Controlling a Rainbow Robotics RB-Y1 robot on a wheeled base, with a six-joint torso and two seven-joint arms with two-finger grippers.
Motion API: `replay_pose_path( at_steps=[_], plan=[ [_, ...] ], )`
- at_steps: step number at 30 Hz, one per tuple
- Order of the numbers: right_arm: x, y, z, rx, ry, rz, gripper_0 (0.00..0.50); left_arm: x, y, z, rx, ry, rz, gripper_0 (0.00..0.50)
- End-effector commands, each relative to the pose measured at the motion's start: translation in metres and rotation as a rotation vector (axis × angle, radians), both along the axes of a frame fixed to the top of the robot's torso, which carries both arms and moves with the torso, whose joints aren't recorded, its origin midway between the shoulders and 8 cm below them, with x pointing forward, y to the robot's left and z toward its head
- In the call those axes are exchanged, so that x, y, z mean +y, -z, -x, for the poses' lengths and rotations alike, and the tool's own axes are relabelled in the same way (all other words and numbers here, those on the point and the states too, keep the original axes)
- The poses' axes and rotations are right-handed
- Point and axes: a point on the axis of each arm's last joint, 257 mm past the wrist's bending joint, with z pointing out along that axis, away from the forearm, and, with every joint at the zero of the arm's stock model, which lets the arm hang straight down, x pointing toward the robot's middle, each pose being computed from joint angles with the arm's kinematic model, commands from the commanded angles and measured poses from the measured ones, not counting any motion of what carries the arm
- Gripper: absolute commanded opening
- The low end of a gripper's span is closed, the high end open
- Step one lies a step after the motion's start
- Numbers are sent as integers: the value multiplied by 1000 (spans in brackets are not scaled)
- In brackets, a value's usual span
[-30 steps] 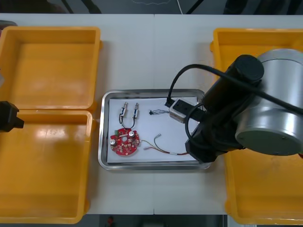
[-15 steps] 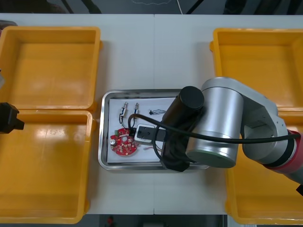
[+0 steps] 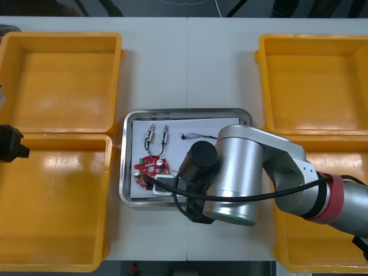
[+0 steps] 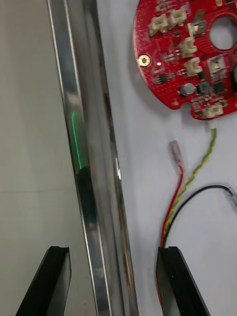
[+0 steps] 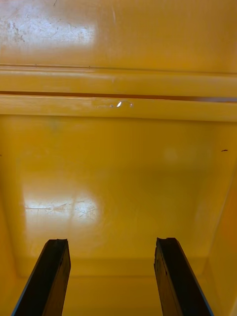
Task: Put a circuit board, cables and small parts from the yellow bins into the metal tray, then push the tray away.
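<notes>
Right arm lay across the lower right of the tray (image 3: 129, 118), mid-frame in the front view. Right end effector (image 4: 113, 254) had its fingers apart, the tray rim running between them. One finger was over the bare bench (image 4: 29, 148), the other over the white inside, by the red-yellow cable (image 4: 177, 197). Board (image 3: 150, 171) sat in the tray's lower left, with the cable plugged into its edge. Metal parts (image 3: 157, 135) were in the tray's upper left, the black cable (image 3: 195, 136) to their right. Left end effector (image 5: 111, 244), fingers apart, hung over a bin (image 3: 52, 201) at the frame's left edge.
</notes>
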Motion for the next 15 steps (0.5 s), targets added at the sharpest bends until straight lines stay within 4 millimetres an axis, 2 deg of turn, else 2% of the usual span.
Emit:
replay_pose_path(
  at_steps=[1, 9, 15],
  plan=[
    [28, -3, 7, -10, -63, -15, 500, 16, -15, 5, -19, 58, -79, 500],
    [38, 10, 15, -23, -85, 11, 500, 16, -15, 5, -19, 58, -79, 500],
    [41, 19, 12, -28, -91, 8, 500, 16, -15, 5, -19, 58, -79, 500]
  ],
)
